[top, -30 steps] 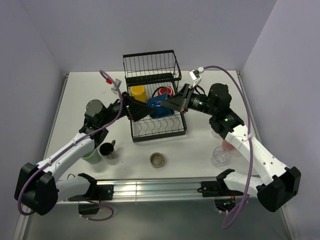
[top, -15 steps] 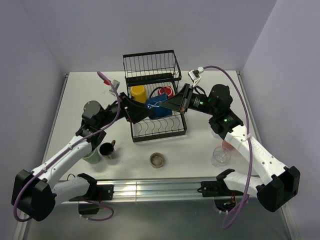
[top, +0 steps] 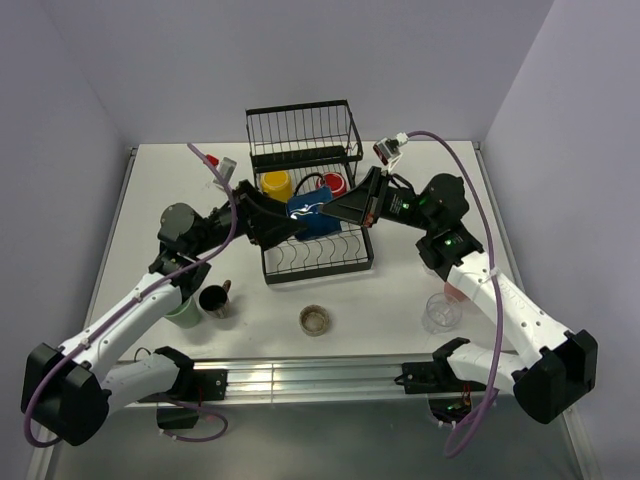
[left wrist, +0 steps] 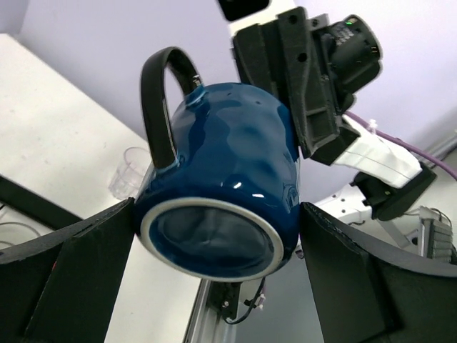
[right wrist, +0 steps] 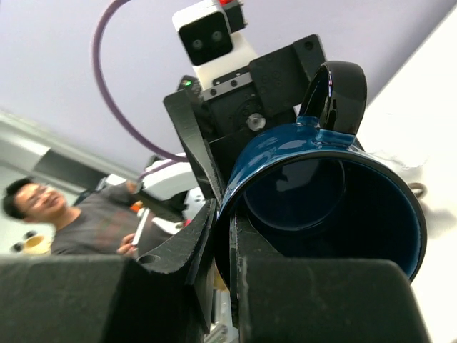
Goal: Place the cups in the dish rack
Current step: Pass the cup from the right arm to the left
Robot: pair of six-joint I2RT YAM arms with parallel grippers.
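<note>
A navy mug [top: 312, 215] hangs on its side over the black wire dish rack [top: 315, 262]. My right gripper [top: 337, 211] is shut on its rim, one finger inside and one outside [right wrist: 232, 236]. The mug's mouth [right wrist: 335, 207] faces the right wrist camera and its base [left wrist: 211, 239] faces the left one. My left gripper [top: 283, 221] is open wide, with its fingers [left wrist: 71, 279] flanking the mug's base, very close to its sides. A yellow mug [top: 276, 185] and a red mug [top: 331, 184] sit in the rack.
Left of the rack stand a green tumbler [top: 182, 311] and a black mug [top: 213, 299]. A low brownish glass [top: 315, 320] sits near the front edge. A clear glass [top: 441, 312] and a pink tumbler [top: 455, 290] stand by the right arm.
The left arm has shifted a little to the left and its gripper has settled around the mug's base. The navy mug has turned slightly while staying in the right gripper.
</note>
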